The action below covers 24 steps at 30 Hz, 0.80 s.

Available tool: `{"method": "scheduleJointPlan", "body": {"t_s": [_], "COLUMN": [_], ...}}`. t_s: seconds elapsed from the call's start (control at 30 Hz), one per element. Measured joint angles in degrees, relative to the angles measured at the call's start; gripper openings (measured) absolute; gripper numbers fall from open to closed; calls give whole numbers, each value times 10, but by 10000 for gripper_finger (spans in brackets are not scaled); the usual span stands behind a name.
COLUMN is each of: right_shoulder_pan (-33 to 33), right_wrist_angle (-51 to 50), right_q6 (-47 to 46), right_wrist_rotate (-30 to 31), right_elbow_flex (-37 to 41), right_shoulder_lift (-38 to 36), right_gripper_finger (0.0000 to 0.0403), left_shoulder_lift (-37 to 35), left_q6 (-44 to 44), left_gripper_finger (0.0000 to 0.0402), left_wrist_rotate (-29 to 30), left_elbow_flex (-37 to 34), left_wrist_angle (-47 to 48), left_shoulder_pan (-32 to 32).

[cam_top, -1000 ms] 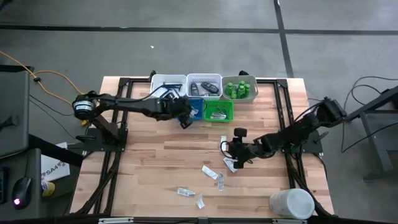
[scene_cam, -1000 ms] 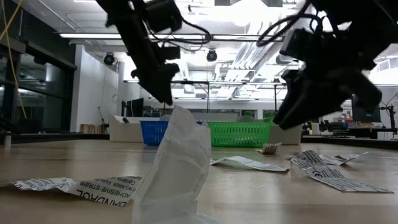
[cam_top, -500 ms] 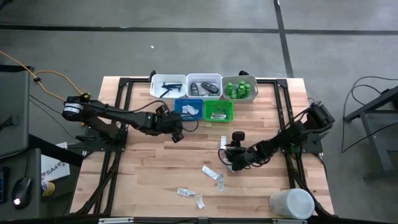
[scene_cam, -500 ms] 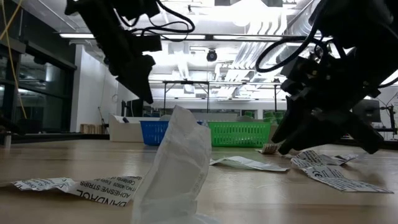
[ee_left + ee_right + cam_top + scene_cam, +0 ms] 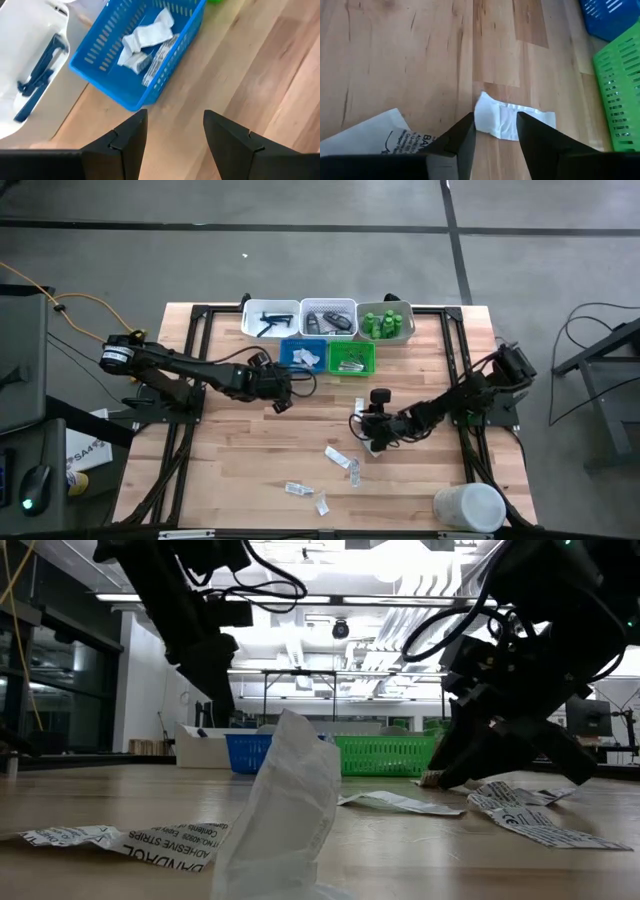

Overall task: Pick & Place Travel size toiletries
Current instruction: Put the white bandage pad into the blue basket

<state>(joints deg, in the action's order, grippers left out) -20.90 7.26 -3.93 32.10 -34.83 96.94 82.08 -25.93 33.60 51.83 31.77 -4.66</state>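
Wooden worktop (image 5: 240, 450). Back edge: three white trays (image 5: 268, 308), blue basket (image 5: 300, 345) and green basket (image 5: 352, 368) just in front. Large white cylindrical container (image 5: 468, 507) near front right corner.

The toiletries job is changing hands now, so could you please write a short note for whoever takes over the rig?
Left gripper: open and empty, above bare table just short of the blue tray, which holds white packets.
Right gripper: open, fingers either side of a small white packet lying on the wood; not gripped yet.
Done: the green bottles sit in a back tray, and other trays hold items.
Left: several packets lie loose mid-table, well to the left of the large white container.
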Motion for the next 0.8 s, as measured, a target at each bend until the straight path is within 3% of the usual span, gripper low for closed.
{"method": "scheduleJointPlan", "body": {"t_s": [0.13,0.33,0.53,0.67,0.8], "right_shoulder_pan": [4,4,12,31,54], "right_wrist_angle": [1,10,52,87,119], "right_q6": [-4,-7,-72,-106,-111], "right_wrist_rotate": [-11,-30,-58,-124,-197], "right_elbow_flex": [0,0,1,1,1], "right_shoulder_lift": [0,0,-31,-76,-114], "right_gripper_finger": [102,13,3,3,3], "left_shoulder_lift": [0,0,1,8,16], "left_q6": [-16,-18,-2,81,192], "left_gripper_finger": [191,191,191,191,191], "left_wrist_rotate": [1,15,41,34,-9], "left_elbow_flex": [0,0,0,0,1], "left_wrist_angle": [21,23,4,-58,-154], "left_shoulder_pan": [0,-21,-37,-37,-36]}}
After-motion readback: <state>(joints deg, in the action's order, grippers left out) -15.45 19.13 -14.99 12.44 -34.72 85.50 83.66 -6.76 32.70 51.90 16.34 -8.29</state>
